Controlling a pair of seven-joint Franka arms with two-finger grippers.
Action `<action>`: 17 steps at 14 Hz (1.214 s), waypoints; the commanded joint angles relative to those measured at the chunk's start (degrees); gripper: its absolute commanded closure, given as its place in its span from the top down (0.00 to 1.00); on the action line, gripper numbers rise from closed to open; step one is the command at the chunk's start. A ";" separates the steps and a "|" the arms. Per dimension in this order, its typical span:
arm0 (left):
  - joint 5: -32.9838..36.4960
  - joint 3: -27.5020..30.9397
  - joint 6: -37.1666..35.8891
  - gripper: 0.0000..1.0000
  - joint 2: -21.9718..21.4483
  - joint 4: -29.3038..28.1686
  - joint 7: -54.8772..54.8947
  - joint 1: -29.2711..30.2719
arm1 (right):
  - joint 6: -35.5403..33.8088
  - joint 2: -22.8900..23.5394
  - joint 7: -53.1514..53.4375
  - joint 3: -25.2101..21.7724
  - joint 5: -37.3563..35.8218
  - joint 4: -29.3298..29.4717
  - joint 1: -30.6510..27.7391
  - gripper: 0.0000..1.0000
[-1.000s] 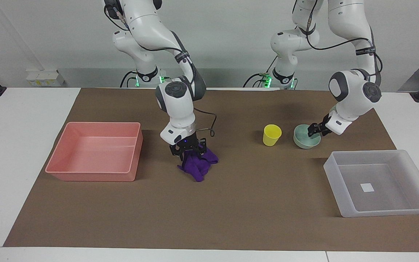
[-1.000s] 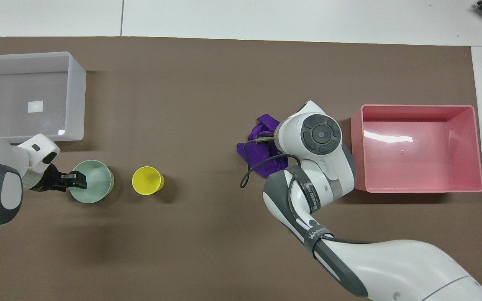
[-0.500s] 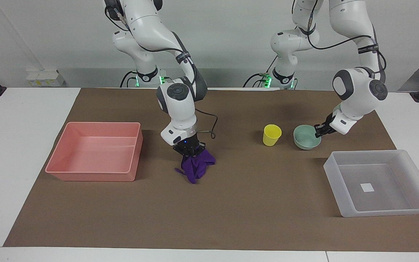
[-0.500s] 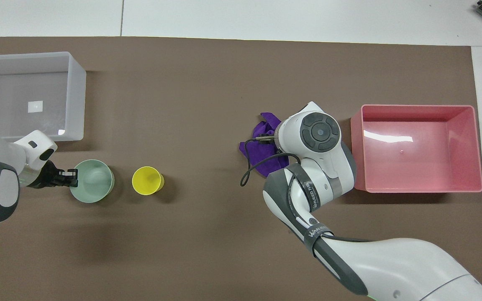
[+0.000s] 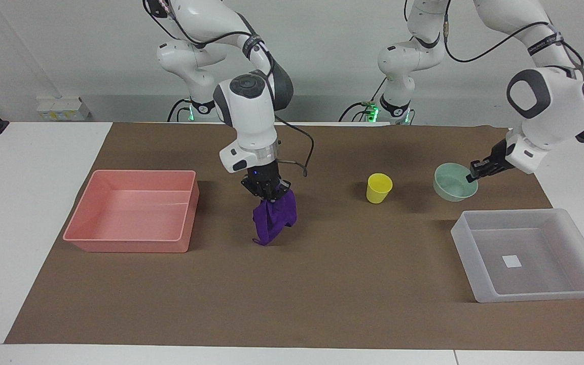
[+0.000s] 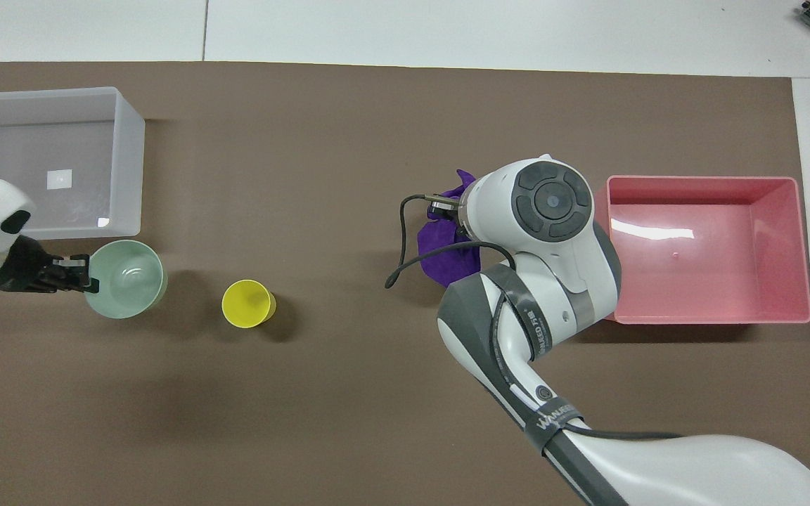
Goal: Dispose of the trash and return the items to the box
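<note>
My right gripper (image 5: 267, 195) is shut on the purple cloth (image 5: 274, 220) and holds it up over the mat beside the pink tray. The cloth hangs down in folds and also shows in the overhead view (image 6: 447, 256), partly under my wrist. My left gripper (image 5: 473, 175) is shut on the rim of the mint-green bowl (image 5: 454, 188) and holds it raised over the mat, close to the translucent box (image 5: 540, 248). The bowl (image 6: 127, 277) and left gripper (image 6: 81, 274) show in the overhead view too. The yellow cup (image 5: 378, 188) stands upright on the mat between the two grippers.
The pink tray (image 5: 135, 208) sits on the brown mat toward the right arm's end. The translucent box (image 6: 25, 147), with a white sticker on its floor, sits toward the left arm's end. The cup (image 6: 248, 303) stands beside the raised bowl.
My right gripper closed on the cloth and lifted it off the mat. My left gripper took the bowl by its rim, lifted it and carried it away from the cup toward the box.
</note>
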 commanded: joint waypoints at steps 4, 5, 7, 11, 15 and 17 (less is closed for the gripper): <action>-1.20 -0.35 2.92 0.00 20.89 25.50 0.90 6.24 | -10.13 -10.64 -6.70 -0.13 -0.76 0.38 -8.73 0.00; -1.29 -0.35 8.52 0.00 23.18 25.79 1.17 6.60 | -10.93 -11.70 -9.68 -0.12 -0.76 0.29 -10.92 0.00; -1.55 -0.70 19.43 0.00 27.31 25.79 0.82 6.25 | -11.90 -12.76 -16.45 -0.21 -0.76 0.29 -15.93 0.00; -1.38 -0.79 23.96 0.00 31.54 24.92 1.52 5.63 | -12.08 -14.34 -32.70 -0.30 -0.58 -3.38 -25.60 0.00; -1.38 -0.79 22.55 0.54 32.26 24.21 1.52 5.46 | -7.51 -15.84 -42.40 -0.39 -0.14 -12.60 -31.50 0.00; -1.37 -0.97 22.72 1.00 31.65 24.38 1.17 5.20 | -1.48 -15.32 -44.08 -0.39 -0.15 -17.44 -33.44 0.00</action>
